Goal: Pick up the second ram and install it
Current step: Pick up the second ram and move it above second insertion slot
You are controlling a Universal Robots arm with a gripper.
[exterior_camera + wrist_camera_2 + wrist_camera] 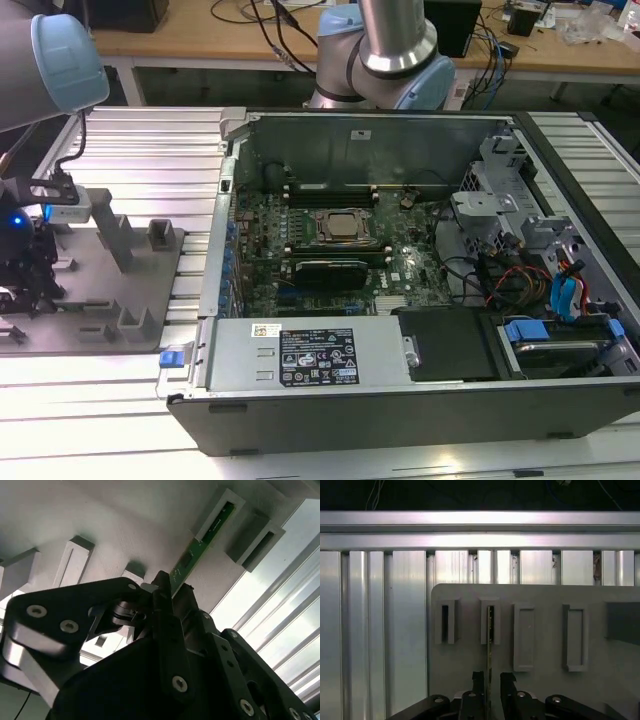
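The second ram [490, 640] is a thin green stick standing on edge in a slotted holder [490, 611] of the grey fixture plate [545, 595]. In the second wrist view the second ram [200, 545] runs from that holder down to my fingertips. My gripper [492, 680] straddles its near end, one dark finger [479, 682] on each side. A narrow gap shows beside the stick, so the gripper is open. In the exterior view my gripper [30, 265] hangs low over the fixture plate [120, 300], at that view's far left, well away from the computer.
An open computer case [560, 160] lies at the exterior view's right, with its motherboard [400, 270], CPU socket [340, 228] and power supply [310, 360] exposed. Several other raised holders [574, 637] stand on the fixture plate. A slotted aluminium table [150, 150] carries everything.
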